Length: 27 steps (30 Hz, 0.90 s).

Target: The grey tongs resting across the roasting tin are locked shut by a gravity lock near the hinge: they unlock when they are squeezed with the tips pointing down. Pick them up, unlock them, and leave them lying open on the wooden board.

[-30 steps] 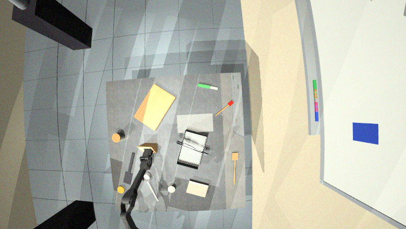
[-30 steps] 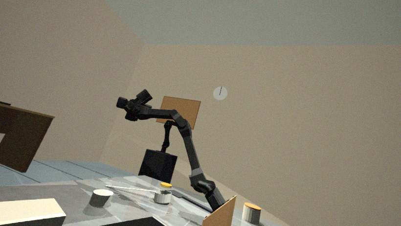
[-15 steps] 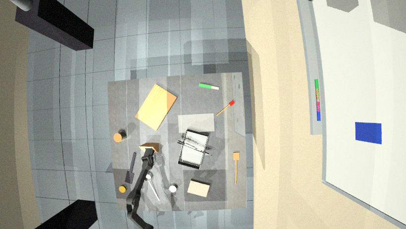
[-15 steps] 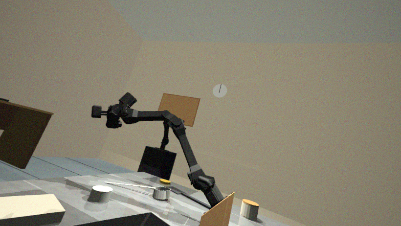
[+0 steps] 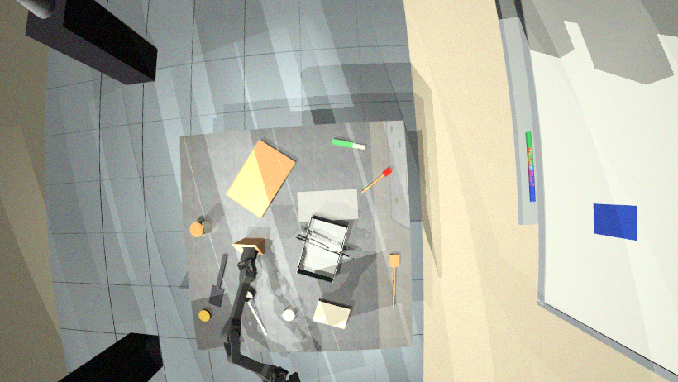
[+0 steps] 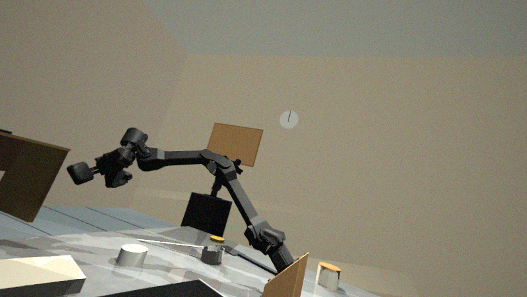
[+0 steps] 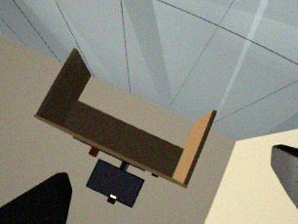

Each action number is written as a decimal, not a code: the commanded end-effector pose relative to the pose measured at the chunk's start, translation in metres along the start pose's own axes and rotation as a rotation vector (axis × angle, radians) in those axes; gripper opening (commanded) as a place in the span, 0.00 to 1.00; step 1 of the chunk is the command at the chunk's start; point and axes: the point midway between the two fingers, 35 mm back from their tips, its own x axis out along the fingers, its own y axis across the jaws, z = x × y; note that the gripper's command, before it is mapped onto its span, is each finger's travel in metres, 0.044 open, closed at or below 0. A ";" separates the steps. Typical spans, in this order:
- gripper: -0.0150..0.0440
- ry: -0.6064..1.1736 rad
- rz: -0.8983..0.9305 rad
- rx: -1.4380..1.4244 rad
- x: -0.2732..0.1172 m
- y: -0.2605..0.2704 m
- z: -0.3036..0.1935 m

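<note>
The tongs [image 5: 337,252] look dark and thin from above. They lie across the roasting tin [image 5: 314,274], whose dark wall also shows at the bottom of the exterior view [image 6: 177,290]. The tongs are not in view in the exterior view or the wrist view. The wooden board [image 5: 260,178] lies flat at the upper left of the table with nothing on it. My gripper [image 7: 171,169] [image 6: 98,180] is open and empty, raised high above the table's lower edge and far from the tongs. The wrist view shows its fingers wide apart, with floor, wall and a distant shelf beyond.
A white ladle-like tool [image 5: 258,317], a white cylinder [image 5: 288,313] [image 6: 132,254] and a cream block [image 5: 331,313] [image 6: 40,270] lie on the near side. A dark spatula [image 5: 217,294] and a yellow disc [image 5: 204,315] [image 6: 216,238] are left of the arm. An orange-topped jar [image 5: 197,229] [image 6: 328,276] stands farther up.
</note>
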 end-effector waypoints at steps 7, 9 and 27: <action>1.00 0.009 -0.362 -0.310 -0.053 -0.145 0.012; 1.00 0.022 -0.426 -0.387 -0.067 -0.169 0.014; 1.00 0.332 -0.999 -1.154 -0.267 -0.342 0.058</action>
